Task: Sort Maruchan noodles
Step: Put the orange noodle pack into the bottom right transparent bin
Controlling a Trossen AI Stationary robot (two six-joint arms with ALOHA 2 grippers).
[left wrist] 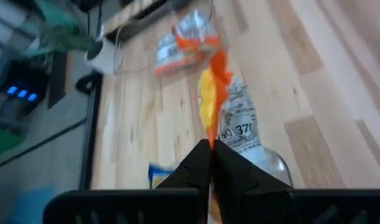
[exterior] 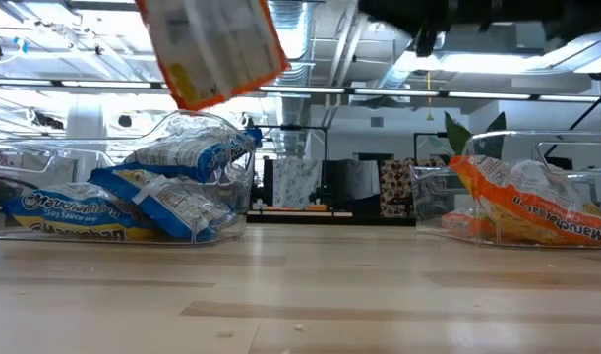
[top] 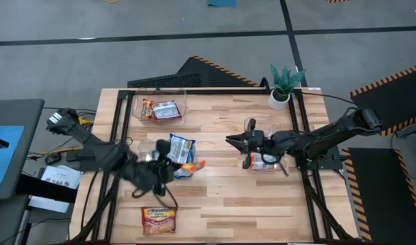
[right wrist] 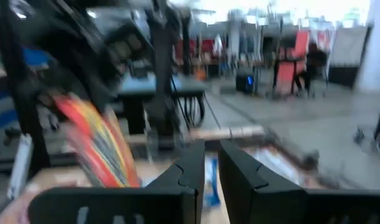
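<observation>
Desk [top: 262,197]: light wood, black frame rails running along both sides.

Left arm [top: 99,153] is reaching in from the left edge toward mid-desk. Right arm [top: 330,136] is stretching in from the right, over the right bin.

Bins, clear plastic: back-left bin [top: 160,109] is holding red packets [top: 161,110]; middle bin [exterior: 133,187] is holding blue packets [exterior: 172,167], piled; right bin [exterior: 521,192] is holding orange packets [exterior: 536,211].

Plant [top: 284,83] is sitting in a white pot at the back right corner.

Loose red packet [top: 158,219] is lying flat near the front edge, left of centre, well apart from the bins.

Left hand [left wrist: 209,152] is hanging above the middle bin, fingers pinched together on the edge of an orange packet [left wrist: 217,102], which is dangling clear of the desk. Low view is showing that packet tilted, high in the air.

Right hand [right wrist: 209,163] is hovering just left of the right bin, fingers slightly apart, nothing between them.
</observation>
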